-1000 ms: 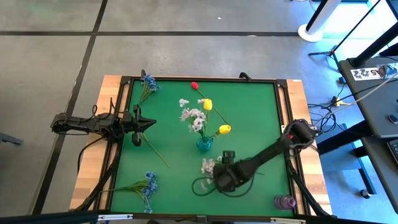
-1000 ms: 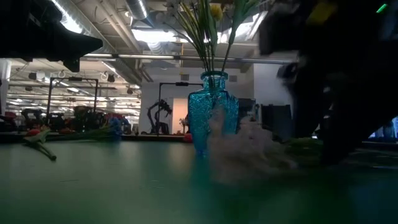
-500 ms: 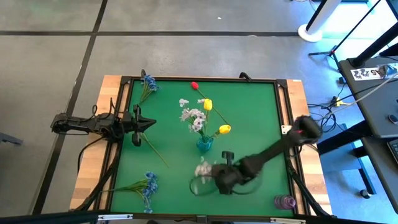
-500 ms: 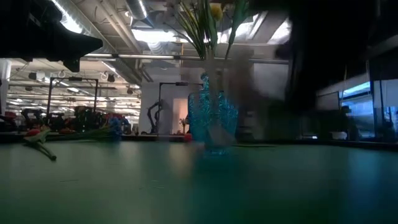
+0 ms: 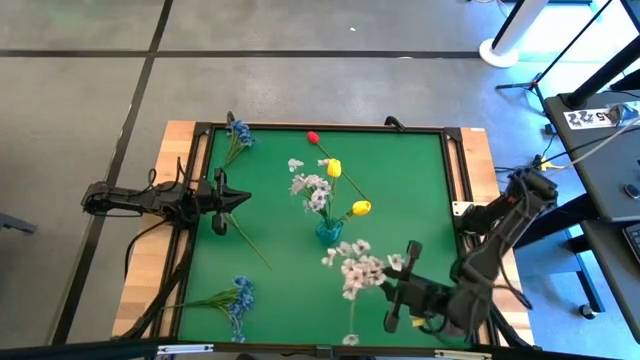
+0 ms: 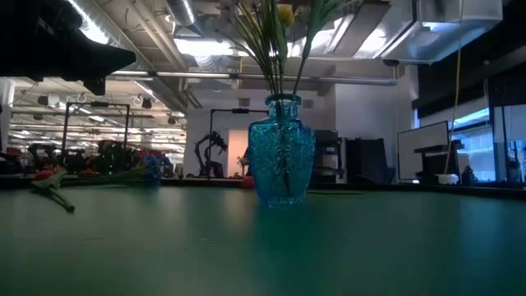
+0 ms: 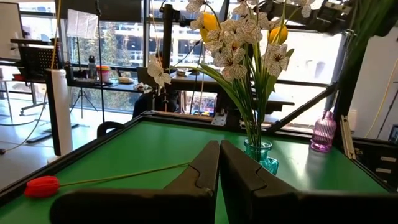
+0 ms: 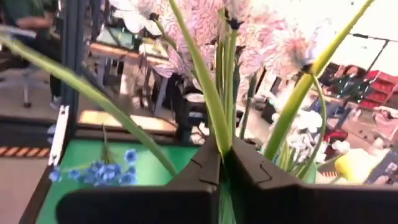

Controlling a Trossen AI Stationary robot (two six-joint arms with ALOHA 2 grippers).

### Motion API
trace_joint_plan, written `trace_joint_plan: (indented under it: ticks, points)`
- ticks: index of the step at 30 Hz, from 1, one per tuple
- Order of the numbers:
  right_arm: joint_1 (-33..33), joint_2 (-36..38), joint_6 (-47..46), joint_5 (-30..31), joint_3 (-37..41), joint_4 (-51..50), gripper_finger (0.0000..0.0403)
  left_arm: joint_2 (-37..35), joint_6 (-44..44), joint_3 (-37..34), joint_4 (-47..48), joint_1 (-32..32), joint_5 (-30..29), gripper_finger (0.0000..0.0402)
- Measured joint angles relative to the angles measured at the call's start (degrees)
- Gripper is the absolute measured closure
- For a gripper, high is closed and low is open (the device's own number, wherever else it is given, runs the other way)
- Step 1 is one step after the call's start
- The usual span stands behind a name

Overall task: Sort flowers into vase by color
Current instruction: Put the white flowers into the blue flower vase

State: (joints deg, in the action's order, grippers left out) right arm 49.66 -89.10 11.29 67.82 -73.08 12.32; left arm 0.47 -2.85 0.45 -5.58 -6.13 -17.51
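A teal glass vase (image 5: 328,232) (image 6: 281,160) stands mid-table with white sprigs and yellow buds in it. My right gripper (image 5: 390,291) (image 8: 224,163) hovers near the table's near-right part, shut on a white small-blossom sprig (image 5: 356,266). A red bud (image 5: 312,137) on a long stem lies at the far edge. Blue clusters lie at the far left (image 5: 238,130) and near left (image 5: 236,296). My left gripper (image 5: 240,200) (image 7: 219,149) waits shut at the table's left edge, touching nothing. My right gripper pinches the white sprig's bundled green stems (image 8: 222,138) between its two fingers, below the blossoms. The fingers come level from the table's right, across the stems. The sprig is lifted clear of the table; its blossoms (image 8: 249,37) fan out beyond the fingers and one lone blossom on a thin stem trails toward the near edge.
A small purple vase (image 7: 323,130) stands at the near-right corner, under my right arm. A loose green stem (image 5: 250,242) lies left of the teal vase. Dark frame rails (image 5: 455,190) edge the green mat. Open mat lies right of the teal vase.
My right gripper has shut on the white sprig that lay on the mat just near the teal vase. It then rose nearly straight up. The sprig has come up off the mat with it.
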Motion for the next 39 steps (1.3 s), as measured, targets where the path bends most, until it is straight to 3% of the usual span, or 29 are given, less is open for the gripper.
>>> trace_joint_plan:
  ticks: [2,9,14,22,39]
  points:
    - [-1.9,0.6,3.1,-3.9,4.1,7.5,0.0396,0.0,0.0,0.0,-0.1,0.0,0.0,0.0392]
    - [-12.2,0.8,13.3,-26.8,18.1,39.9,0.0396,0.0,0.0,0.0,-0.1,0.0,0.0,0.0392]
    - [-18.6,0.8,20.1,-36.5,23.9,54.6,0.0395,0.0,0.0,0.0,0.0,0.0,0.0,0.0392]
    - [-23.6,0.9,18.9,-37.4,24.2,47.1,0.0392,0.0,0.0,0.0,0.0,0.0,0.0,0.0392]
    - [-23.4,0.9,19.0,-35.4,24.2,40.5,0.0385,0.0,0.0,0.0,0.0,0.0,0.0,0.0392]
